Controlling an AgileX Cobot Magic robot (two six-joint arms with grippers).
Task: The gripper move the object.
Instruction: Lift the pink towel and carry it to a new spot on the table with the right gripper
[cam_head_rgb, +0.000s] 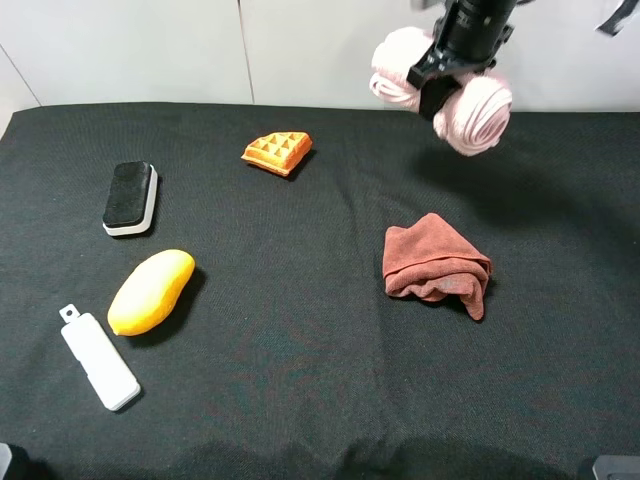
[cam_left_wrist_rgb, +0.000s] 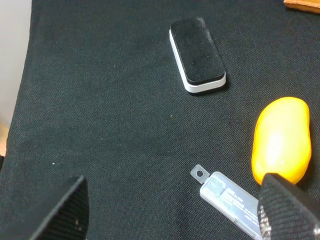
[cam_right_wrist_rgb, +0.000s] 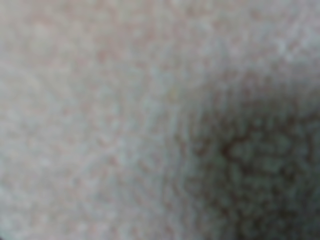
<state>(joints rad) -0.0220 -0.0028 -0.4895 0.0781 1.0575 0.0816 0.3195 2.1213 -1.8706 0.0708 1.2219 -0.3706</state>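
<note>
Right hand (cam_head_rgb: 440, 88) clamped on pink towel (cam_head_rgb: 482, 112), held clear of the worktop (cam_head_rgb: 300, 390); rust-brown cloth (cam_head_rgb: 437, 262) lies lower, nearer the robot. Left hand (cam_left_wrist_rgb: 175, 212): fingers apart, holding nothing.

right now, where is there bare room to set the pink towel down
Bare: the middle, bordered by waffle, mango and brown cloth, down to the near edge; also right of the brown cloth. Crowded: left side, with eraser, mango and white stick.
</note>
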